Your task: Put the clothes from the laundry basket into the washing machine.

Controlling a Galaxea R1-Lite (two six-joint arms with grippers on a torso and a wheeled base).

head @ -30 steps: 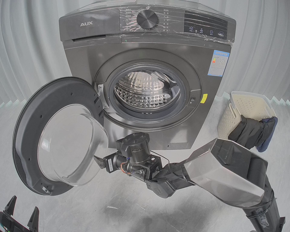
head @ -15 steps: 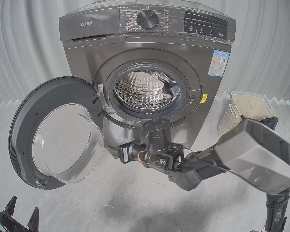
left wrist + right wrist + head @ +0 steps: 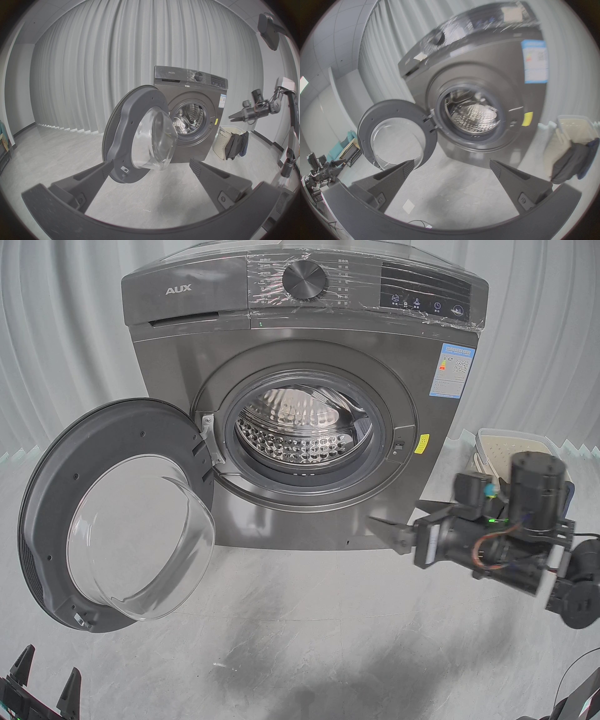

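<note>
- Beside the washing machine [image 3: 187, 365], on the robot's right, a pale perforated laundry basket [image 3: 500, 449] stands on the grey floor [image 3: 300, 627], close to the machine's lower corner.
- A dark grey garment [image 3: 568, 162] and a navy garment [image 3: 589, 154] lie side by side in the basket, draped over its rim and hanging down its outer wall.
- The machine's round door [image 3: 119, 427] is swung wide open on its left-hand hinge, with its clear glass bowl [image 3: 137, 534] facing outward.
- Through the round opening the perforated steel drum [image 3: 303, 427] is visible.
- The right gripper [image 3: 403, 518] hangs in the air in front of the basket, level with the machine's lower right corner. Its fingers are spread apart with nothing between them and point toward the robot's left.
- The left gripper [image 3: 51, 662] sits low at the robot's left, well apart from the machine, facing the open door. Its two dark fingers are likewise spread and hold nothing.
- A pale pleated curtain [image 3: 62, 334] runs behind the machine.
</note>
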